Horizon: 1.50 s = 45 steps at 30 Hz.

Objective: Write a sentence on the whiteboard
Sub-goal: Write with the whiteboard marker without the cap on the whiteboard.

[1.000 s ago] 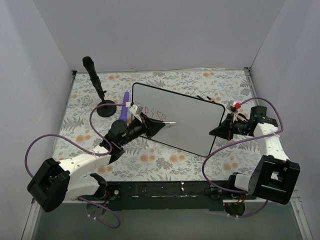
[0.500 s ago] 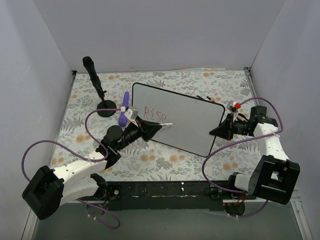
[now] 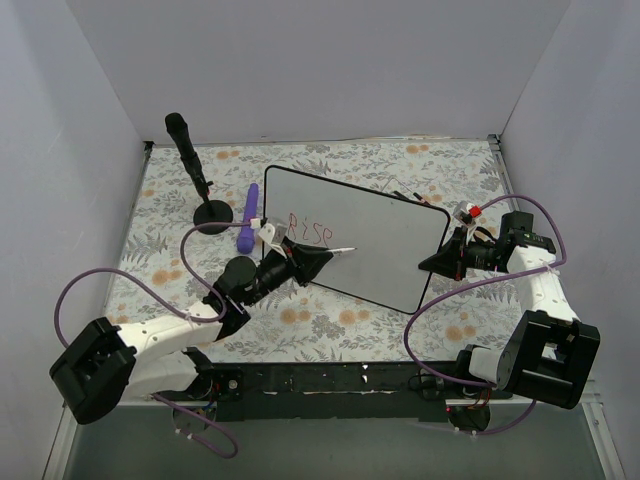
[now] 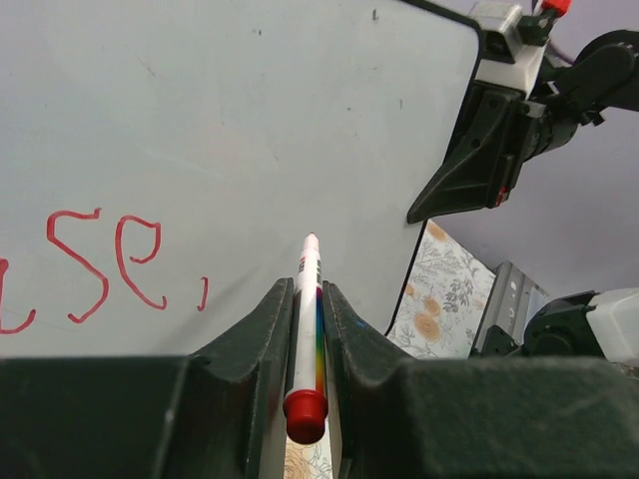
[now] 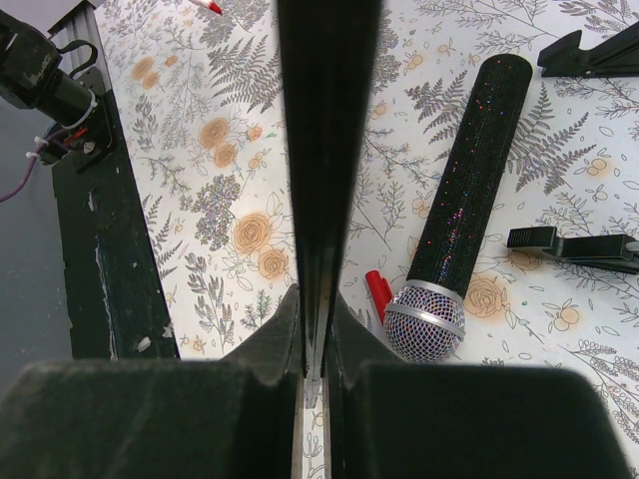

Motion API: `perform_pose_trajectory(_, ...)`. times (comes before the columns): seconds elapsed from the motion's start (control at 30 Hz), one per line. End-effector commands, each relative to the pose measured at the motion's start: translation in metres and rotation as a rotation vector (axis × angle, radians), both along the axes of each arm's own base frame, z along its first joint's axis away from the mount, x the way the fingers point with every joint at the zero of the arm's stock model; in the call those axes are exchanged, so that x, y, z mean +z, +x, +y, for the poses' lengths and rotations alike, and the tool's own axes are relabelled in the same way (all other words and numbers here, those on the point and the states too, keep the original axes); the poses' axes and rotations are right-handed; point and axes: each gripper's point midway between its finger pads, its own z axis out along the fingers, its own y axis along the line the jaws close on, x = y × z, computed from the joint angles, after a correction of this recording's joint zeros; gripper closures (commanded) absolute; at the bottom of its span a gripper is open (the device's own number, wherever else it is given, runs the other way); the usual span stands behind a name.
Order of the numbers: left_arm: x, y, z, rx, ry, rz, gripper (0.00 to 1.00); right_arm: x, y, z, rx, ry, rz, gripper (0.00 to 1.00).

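1. Grey walls enclose a floral-patterned counter; the whiteboard is held upright and skewed over it, between the two arms.
2. The sentence so far reads "Rise," in red near the board's left end, and the rest of the board is blank.
3. The left end effector is closed tight on a marker, whose tip points out over the board just right of the comma. I cannot tell whether the tip touches the surface.
4. The right end effector is clamped on the whiteboard's right edge, apparently steadying it.
5. Likely risks:
   - The marker sticks out well past the fingers, so a hard press could pivot it or push it back through the grip.
   - Too light a press would leave broken strokes.
   - If the right clamp slips, stroke drag could shift the glossy board and skew the next word.
   - A low wrist could smear the fresh ink.
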Motion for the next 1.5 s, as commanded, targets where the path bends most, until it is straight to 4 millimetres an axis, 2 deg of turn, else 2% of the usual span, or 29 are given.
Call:
perform_pose_trajectory(0.0, 0.005, 0.008, -0.004, 0.04, -0.008, -0.037, 1.0, 0.0, 0.007, -0.002, 0.009, -0.055, -0.062, 0.99)
perform_pose_trajectory(0.27, 0.002, 0.015, -0.015, 0.046, 0.01, -0.044, 1.0, 0.001, 0.007, -0.002, 0.012, -0.051, -0.063, 0.99)
perform_pose_trajectory(0.73, 0.001, 0.026, -0.021, 0.07, 0.033, -0.055, 1.0, 0.0, 0.007, -0.002, 0.011, -0.053, -0.062, 0.99)
perform_pose_trajectory(1.47, 0.005, 0.042, -0.005, 0.187, 0.083, -0.073, 1.0, 0.0, 0.007, -0.002, 0.011, -0.055, -0.063, 0.99)
